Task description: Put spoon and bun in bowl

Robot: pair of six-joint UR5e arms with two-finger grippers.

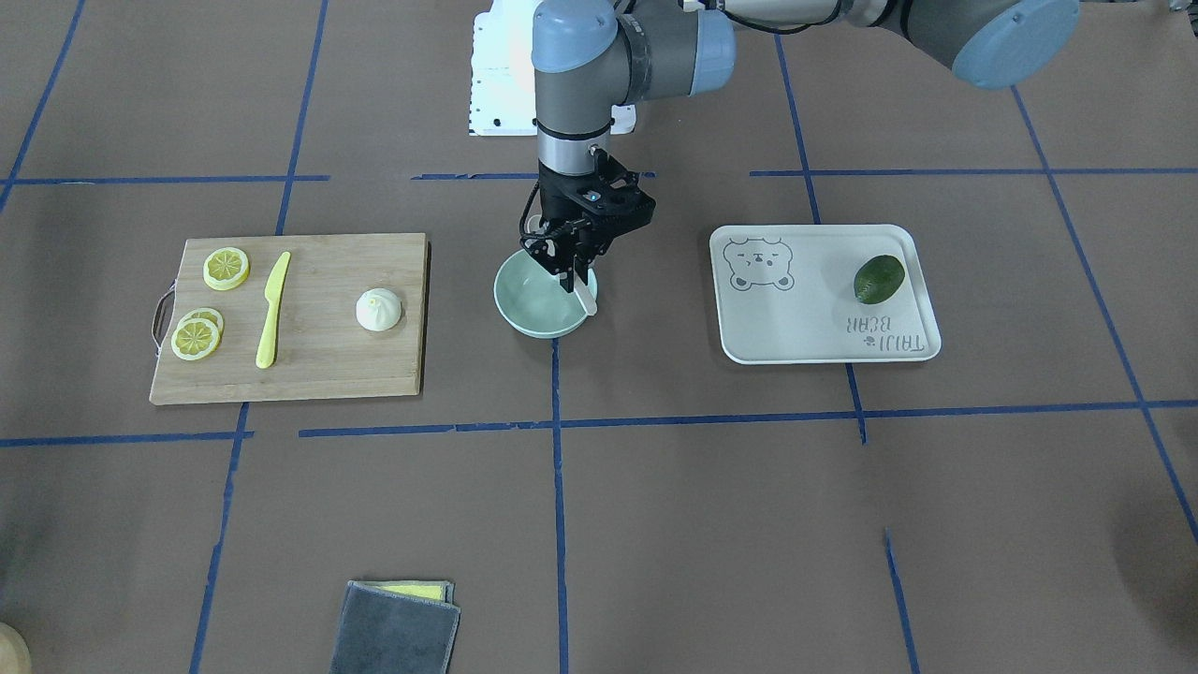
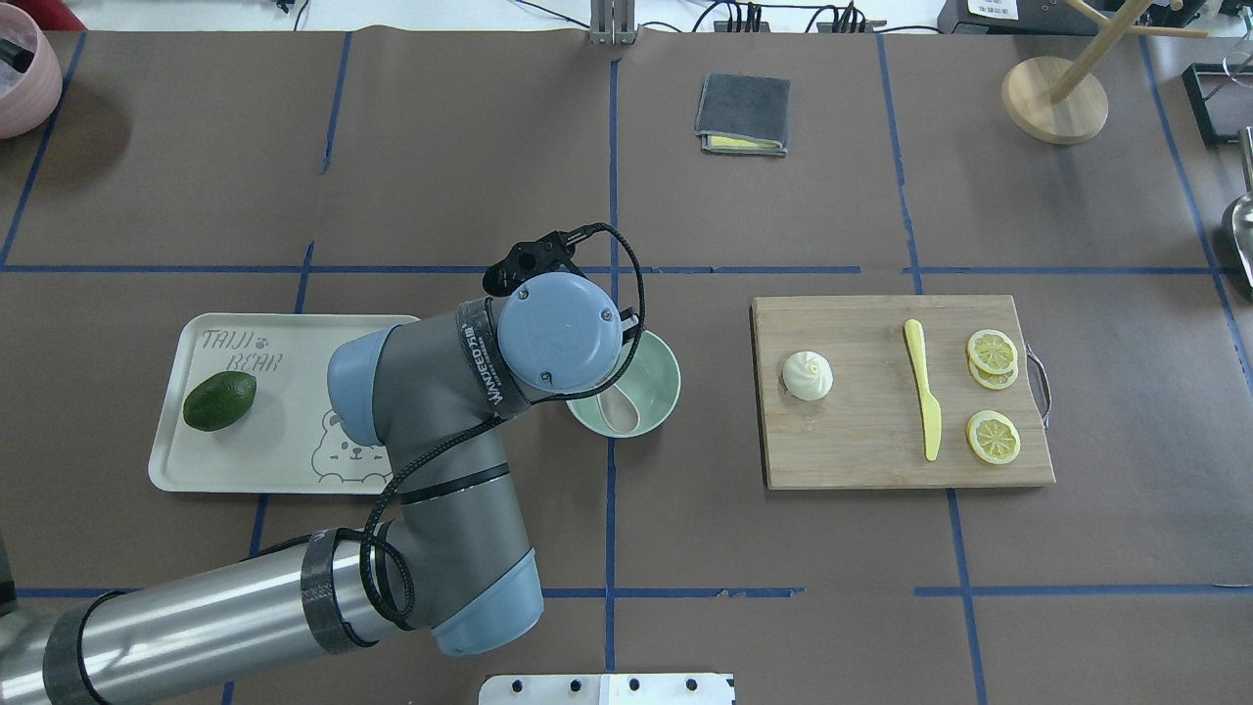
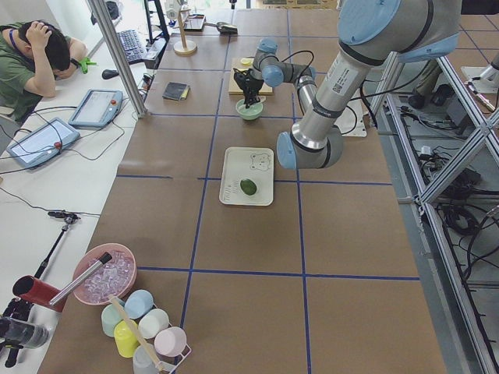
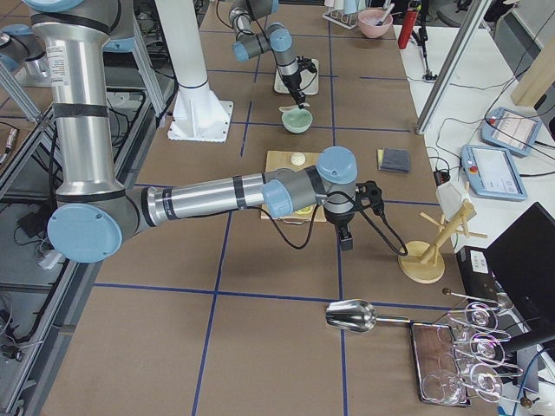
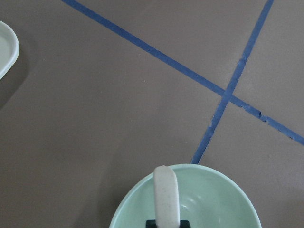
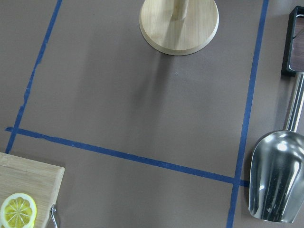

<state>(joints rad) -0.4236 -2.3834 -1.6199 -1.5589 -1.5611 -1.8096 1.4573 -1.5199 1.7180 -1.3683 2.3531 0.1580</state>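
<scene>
The mint-green bowl (image 1: 526,324) stands at the table's middle and also shows in the overhead view (image 2: 664,377). My left gripper (image 1: 572,271) hangs over the bowl, shut on the whitish spoon (image 1: 586,301). The spoon's scoop is held above the bowl (image 2: 619,407). In the left wrist view the spoon (image 5: 166,192) points out over the bowl (image 5: 218,190). The white pleated bun (image 2: 808,376) sits on the wooden cutting board (image 2: 861,455), apart from the bowl. My right gripper (image 4: 346,240) hovers over bare table beyond the board. I cannot tell if it is open or shut.
A yellow knife (image 2: 925,392) and lemon slices (image 2: 993,350) lie on the board. A bear tray (image 2: 284,460) with a green fruit (image 2: 219,400) lies to the bowl's left. A grey cloth (image 2: 743,115), a wooden stand (image 2: 1054,100) and a metal scoop (image 6: 277,175) are farther off.
</scene>
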